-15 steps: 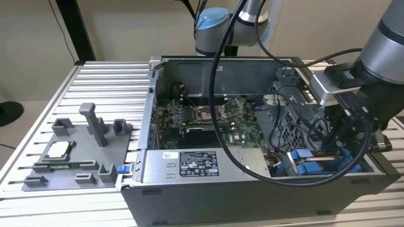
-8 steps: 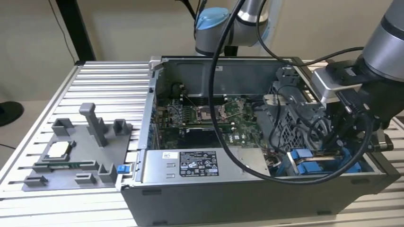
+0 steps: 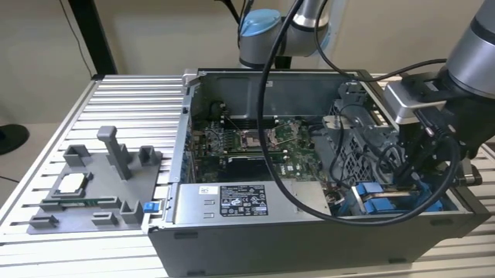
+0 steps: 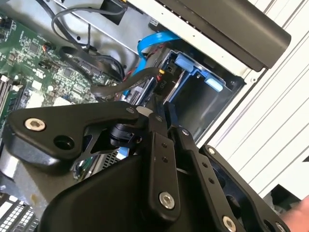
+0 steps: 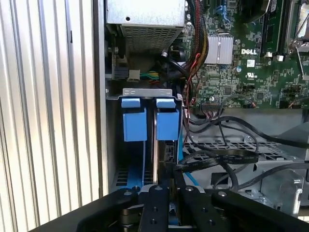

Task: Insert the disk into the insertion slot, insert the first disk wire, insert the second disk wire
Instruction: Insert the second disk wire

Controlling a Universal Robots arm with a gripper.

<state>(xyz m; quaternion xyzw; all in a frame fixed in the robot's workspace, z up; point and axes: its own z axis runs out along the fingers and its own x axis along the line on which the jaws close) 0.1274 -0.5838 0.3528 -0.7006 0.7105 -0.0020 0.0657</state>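
The disk (image 5: 167,126), in its blue caddy, already sat in the drive cage (image 5: 145,92) at the corner of the open computer case (image 3: 309,223) on the bench (image 3: 131,98), so the first step looked done. The pincer (image 5: 171,193) hung just over it, jaws drawn close, apparently pinching a black wire (image 5: 217,157); whether its plug was seated could not be told. The case also held the motherboard (image 3: 255,145) and power-supply box (image 3: 232,202).

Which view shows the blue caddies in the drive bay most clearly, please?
The first wrist view: both blue caddies stand side by side, seen head-on. The exterior view shows them partly behind black cables; the second wrist view catches one at a slant.
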